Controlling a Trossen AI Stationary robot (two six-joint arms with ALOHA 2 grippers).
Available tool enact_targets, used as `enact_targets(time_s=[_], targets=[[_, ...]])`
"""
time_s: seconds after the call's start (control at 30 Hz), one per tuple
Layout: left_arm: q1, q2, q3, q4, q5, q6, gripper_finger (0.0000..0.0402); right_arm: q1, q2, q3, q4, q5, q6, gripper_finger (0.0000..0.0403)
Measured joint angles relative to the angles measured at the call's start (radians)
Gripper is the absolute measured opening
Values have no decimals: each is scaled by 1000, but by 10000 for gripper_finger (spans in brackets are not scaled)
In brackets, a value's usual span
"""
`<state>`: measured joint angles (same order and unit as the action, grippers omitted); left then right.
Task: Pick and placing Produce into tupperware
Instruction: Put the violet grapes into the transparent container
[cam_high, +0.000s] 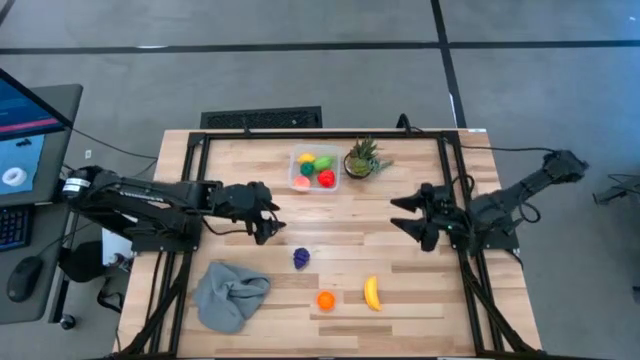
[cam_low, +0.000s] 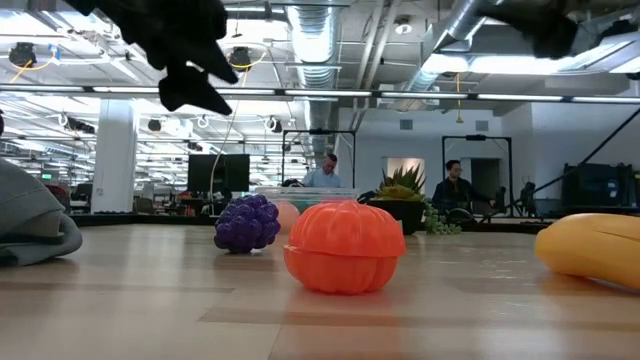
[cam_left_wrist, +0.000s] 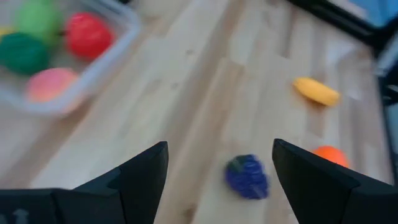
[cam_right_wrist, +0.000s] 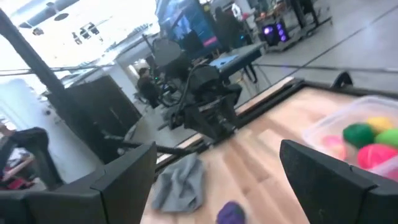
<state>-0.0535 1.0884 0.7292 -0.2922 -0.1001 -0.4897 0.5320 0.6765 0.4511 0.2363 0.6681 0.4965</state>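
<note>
The clear tupperware (cam_high: 315, 170) sits at the table's far middle and holds several toy fruits: red, green, yellow, pink. In the left wrist view the tupperware (cam_left_wrist: 93, 74) shows the same fruits. On the table lie purple grapes (cam_high: 301, 258), an orange pumpkin-like fruit (cam_high: 325, 300) and a yellow banana (cam_high: 372, 293). The low view shows the grapes (cam_low: 246, 223), the orange fruit (cam_low: 344, 246) and the banana (cam_low: 590, 243). My left gripper (cam_high: 272, 222) hovers open, left of and above the grapes (cam_left_wrist: 247, 177). My right gripper (cam_high: 408, 215) is open, held above the table's right half.
A small potted plant (cam_high: 362, 160) stands right of the tupperware. A crumpled grey cloth (cam_high: 230, 293) lies at the near left. A black frame borders the table. Bare wood lies between the two grippers. People stand in the room beyond the table.
</note>
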Motion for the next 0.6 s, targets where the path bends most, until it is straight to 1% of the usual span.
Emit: enact_targets(time_s=[0.07, 0.17, 0.27, 0.33, 0.4, 0.47, 0.53, 0.6], targets=[[-20, 24, 0, 47, 15, 9, 278, 74, 4, 0, 4, 67, 23, 363], [-57, 51, 0, 84, 18, 42, 278, 195, 25, 0, 2, 197, 51, 363], [-104, 68, 0, 69, 9, 100, 278, 311, 46, 1, 8, 339, 86, 363], [-137, 79, 0, 49, -23, 134, 278, 374, 68, 1, 4, 416, 114, 363], [-165, 93, 0, 31, -68, 164, 278, 427, 88, 0, 7, 484, 148, 363], [-188, 118, 0, 27, -91, 196, 278, 467, 115, 1, 8, 541, 182, 363], [-203, 154, 2, 35, -91, 221, 278, 497, 143, 1, 8, 584, 215, 363], [-212, 202, 18, 7, -80, 180, 278, 515, 169, 1, 11, 616, 252, 363]])
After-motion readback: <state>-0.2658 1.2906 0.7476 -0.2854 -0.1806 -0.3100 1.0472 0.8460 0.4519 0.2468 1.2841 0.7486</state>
